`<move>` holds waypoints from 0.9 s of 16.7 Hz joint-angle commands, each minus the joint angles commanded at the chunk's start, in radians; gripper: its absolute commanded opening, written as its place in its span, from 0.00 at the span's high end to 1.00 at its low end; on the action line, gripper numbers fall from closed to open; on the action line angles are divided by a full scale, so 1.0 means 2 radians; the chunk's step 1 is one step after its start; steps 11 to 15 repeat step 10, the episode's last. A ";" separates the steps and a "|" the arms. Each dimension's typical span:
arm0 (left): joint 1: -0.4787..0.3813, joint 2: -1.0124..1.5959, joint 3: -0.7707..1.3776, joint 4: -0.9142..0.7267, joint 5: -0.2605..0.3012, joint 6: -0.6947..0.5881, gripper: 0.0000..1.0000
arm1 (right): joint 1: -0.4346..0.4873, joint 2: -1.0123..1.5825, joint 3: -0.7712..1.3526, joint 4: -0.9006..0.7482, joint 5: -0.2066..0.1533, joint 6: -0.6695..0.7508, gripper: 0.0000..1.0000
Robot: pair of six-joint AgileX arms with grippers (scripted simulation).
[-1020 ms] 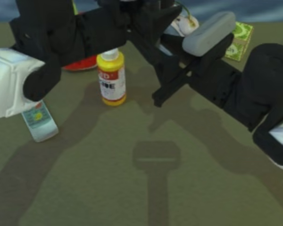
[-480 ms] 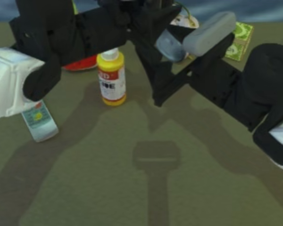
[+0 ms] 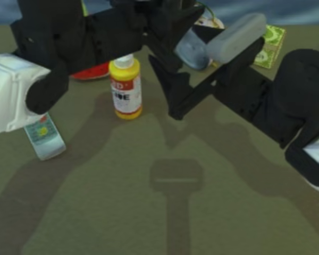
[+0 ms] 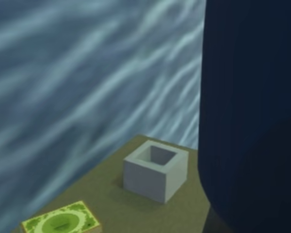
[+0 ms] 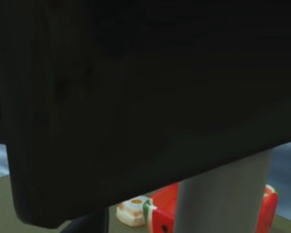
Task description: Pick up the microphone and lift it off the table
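The microphone is up in the air over the far middle of the olive table, where my two arms cross. Its grey handle slants across the top view, with a blue-grey rounded end at the lower left. My right gripper sits under the handle, and the right wrist view shows the grey handle close by under a large dark mass. My left gripper reaches in beside the head. The navy foam head fills one side of the left wrist view. No fingers show plainly in either wrist view.
A yellow bottle stands left of centre, with a red watermelon-patterned item behind it. A white-and-teal remote lies at the left. A green box and a grey open cube sit at the far right.
The dark gripper shape beside the microphone has shifted a little to the left, uncovering the blue-grey rounded end. The handle has stayed where it was, in the air.
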 joint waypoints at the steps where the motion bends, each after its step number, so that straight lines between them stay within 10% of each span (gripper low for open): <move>1: 0.001 -0.001 -0.001 0.000 0.001 0.000 1.00 | 0.000 -0.002 -0.002 0.000 0.000 0.000 0.00; 15: 0.081 -0.039 -0.037 -0.005 0.070 0.003 1.00 | -0.016 -0.132 -0.130 -0.002 -0.023 0.001 0.00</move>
